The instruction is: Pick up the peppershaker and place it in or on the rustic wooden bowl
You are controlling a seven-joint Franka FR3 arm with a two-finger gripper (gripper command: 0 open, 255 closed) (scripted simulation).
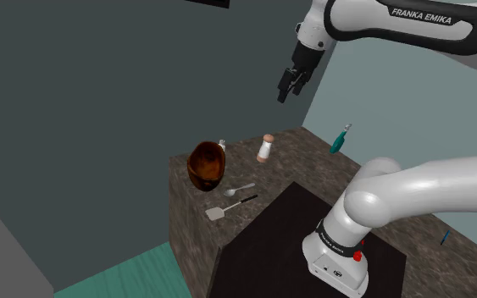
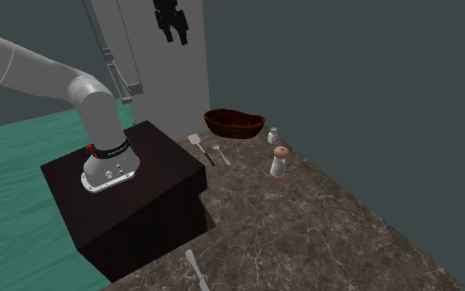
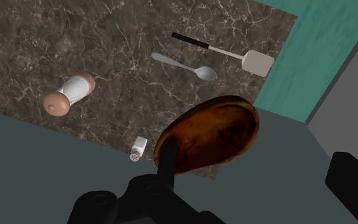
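Jaws hang wide apart, empty. The brown-capped white peppershaker [image 1: 265,149], three o'clock from the dark wooden bowl [image 1: 202,172] in the shoulder view, looks light, rigid and slick: grip its white body.

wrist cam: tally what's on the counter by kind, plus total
Bowls: 1, the brown wooden bowl
Shakers: 2, the small white shaker and the brown-capped shaker
Spoons: 1, the grey spoon
Spatulas: 1, the black-handled spatula
Total: 5
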